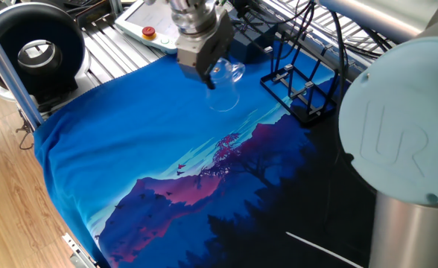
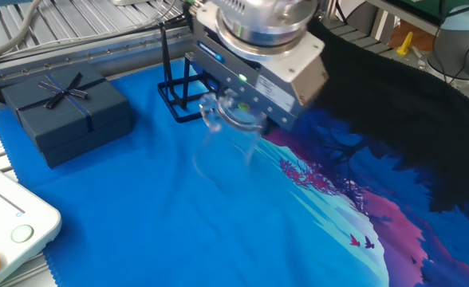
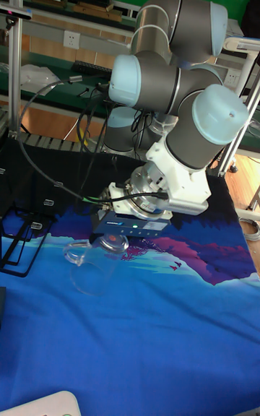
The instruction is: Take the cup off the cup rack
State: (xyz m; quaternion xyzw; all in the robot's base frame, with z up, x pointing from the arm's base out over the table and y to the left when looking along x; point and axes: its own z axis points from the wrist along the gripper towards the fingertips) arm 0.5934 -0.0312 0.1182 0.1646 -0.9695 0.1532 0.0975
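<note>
1. Glass first: your small clear glass mug with a looped handle [image 1: 225, 91] [image 2: 228, 143] [image 3: 95, 264] hangs tilted in the air above the blue printed cloth [image 1: 129, 141] [image 2: 139, 207] [image 3: 144, 329], off the rack and touching nothing below it.
2. Your two-finger gripper [image 1: 210, 80] [image 2: 242, 119] [image 3: 119, 243] is clamped on the mug's thick base end, with the open mouth pointing down and away.
3. You can see the handle sticking out to the side, toward the rack in one fixed view.
4. Your thin-barred black metal cup rack [image 1: 301, 93] [image 2: 183, 84] [image 3: 18, 239] stands near the cloth's edge with its pegs bare, close to the mug but apart from it.
5. You also have a dark navy gift box with a bow [image 2: 65, 112] sitting on the cloth, well to the side of the rack.
</note>
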